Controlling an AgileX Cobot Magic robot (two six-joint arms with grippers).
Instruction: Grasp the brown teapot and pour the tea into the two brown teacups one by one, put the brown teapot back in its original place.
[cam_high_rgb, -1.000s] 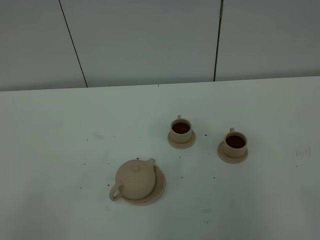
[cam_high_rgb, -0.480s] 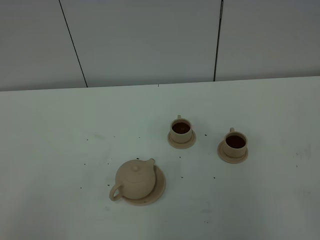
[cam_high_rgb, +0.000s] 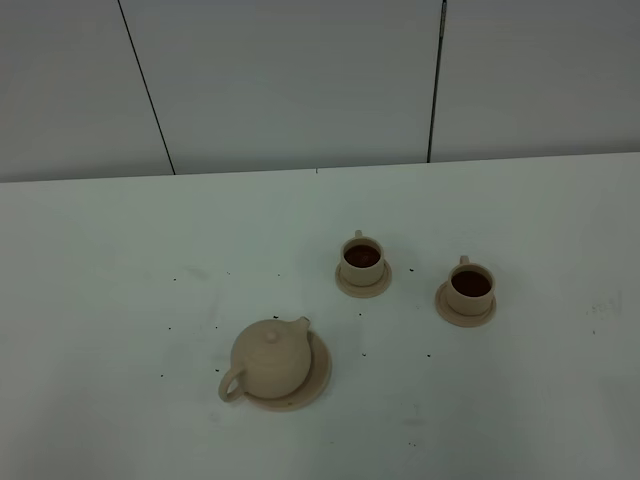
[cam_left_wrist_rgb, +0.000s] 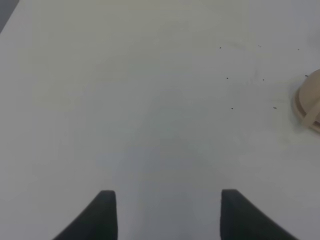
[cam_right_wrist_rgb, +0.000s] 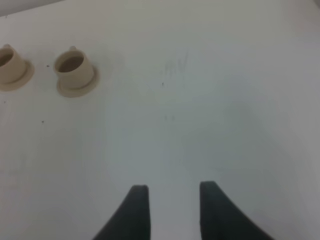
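Observation:
The brown teapot (cam_high_rgb: 268, 358) sits upright on its wide saucer, the original place (cam_high_rgb: 318, 375), at the table's front centre, spout toward the cups and handle toward the front left. Two brown teacups (cam_high_rgb: 362, 259) (cam_high_rgb: 470, 287), each on a small saucer, hold dark tea to the right and further back. No arm shows in the exterior high view. My left gripper (cam_left_wrist_rgb: 169, 200) stands open over bare table, with the teapot's handle side (cam_left_wrist_rgb: 311, 97) just at the frame's edge. My right gripper (cam_right_wrist_rgb: 174, 192) is open too, nothing between its fingers, well apart from the teacups (cam_right_wrist_rgb: 74, 67) (cam_right_wrist_rgb: 10, 62).
The white table (cam_high_rgb: 120, 280) carries small dark specks around the teapot and cups. A pale wall with dark seams (cam_high_rgb: 435, 80) rises behind its far edge.

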